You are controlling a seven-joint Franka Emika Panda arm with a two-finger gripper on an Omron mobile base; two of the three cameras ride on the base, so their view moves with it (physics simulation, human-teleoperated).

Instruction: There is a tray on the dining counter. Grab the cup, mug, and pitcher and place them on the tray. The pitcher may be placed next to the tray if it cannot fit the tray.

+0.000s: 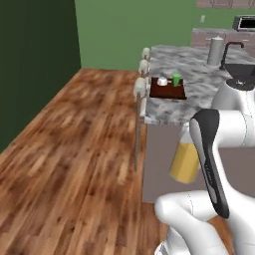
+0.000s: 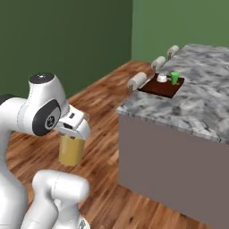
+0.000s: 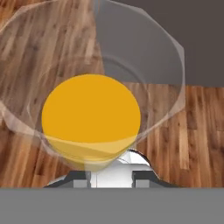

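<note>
My gripper is shut on the pitcher, a yellow-orange cylinder hanging under the hand, well above the wooden floor. It stays short of the dining counter and higher than its top. In the hand view the pitcher is seen from above, with a clear rim around the orange fill, just beyond my fingertips. In the left base view the pitcher shows beside my forearm. By the counter's stool-side edge lies the dark reddish tray. The white mug and green cup stand on it.
Pale stools line the counter's edge by the tray. A grey canister and a dark faucet stand farther back on the marbled top. The counter's grey side wall faces me across the wooden floor.
</note>
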